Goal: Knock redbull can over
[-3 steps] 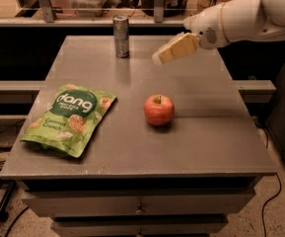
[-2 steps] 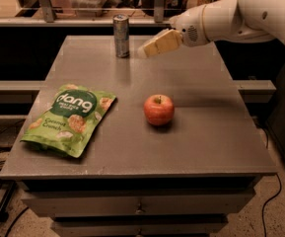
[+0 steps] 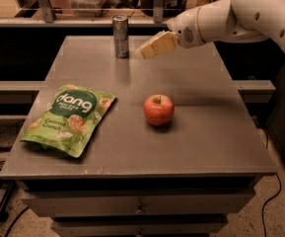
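The redbull can (image 3: 121, 36) stands upright near the far edge of the grey table (image 3: 191, 147), left of centre. It is slim, silver-grey with dark panels. My gripper (image 3: 144, 51) comes in from the right on a white arm and hovers just right of the can, a small gap away, at about the height of the can's top. Its cream-coloured fingers (image 3: 157, 44) point left toward the can.
A red apple (image 3: 159, 109) sits mid-table. A green Dang snack bag (image 3: 71, 118) lies at the front left. A rail and shelves with clutter run behind the table. Cables lie on the floor at left and right.
My gripper has moved left across the far side of the table, closing in on the can. The can, apple and bag have not moved.
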Tool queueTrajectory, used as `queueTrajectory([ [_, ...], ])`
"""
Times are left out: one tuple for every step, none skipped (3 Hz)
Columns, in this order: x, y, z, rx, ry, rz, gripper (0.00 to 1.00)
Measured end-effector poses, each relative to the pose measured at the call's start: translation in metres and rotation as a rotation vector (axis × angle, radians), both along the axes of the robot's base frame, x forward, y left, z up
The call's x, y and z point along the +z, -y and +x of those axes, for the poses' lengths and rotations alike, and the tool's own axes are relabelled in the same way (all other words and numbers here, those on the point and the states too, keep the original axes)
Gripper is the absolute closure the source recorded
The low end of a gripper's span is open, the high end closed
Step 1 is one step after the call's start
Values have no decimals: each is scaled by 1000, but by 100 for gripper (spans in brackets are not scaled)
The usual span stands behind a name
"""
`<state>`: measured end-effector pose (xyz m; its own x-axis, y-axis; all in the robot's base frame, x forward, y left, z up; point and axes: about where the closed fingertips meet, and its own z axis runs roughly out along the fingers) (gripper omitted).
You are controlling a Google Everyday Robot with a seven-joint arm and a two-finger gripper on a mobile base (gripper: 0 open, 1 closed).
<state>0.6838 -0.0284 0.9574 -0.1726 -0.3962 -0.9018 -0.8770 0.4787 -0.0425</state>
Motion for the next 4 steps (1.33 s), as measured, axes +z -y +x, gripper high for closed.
queueTrajectory([
  [-17, -22, 25, 4, 0, 27, 0],
  [-38, -42, 53, 7, 0, 39, 0],
  [-55, -56, 82, -12, 6, 61, 0],
  [-65, -69, 111, -29, 12, 101, 0],
])
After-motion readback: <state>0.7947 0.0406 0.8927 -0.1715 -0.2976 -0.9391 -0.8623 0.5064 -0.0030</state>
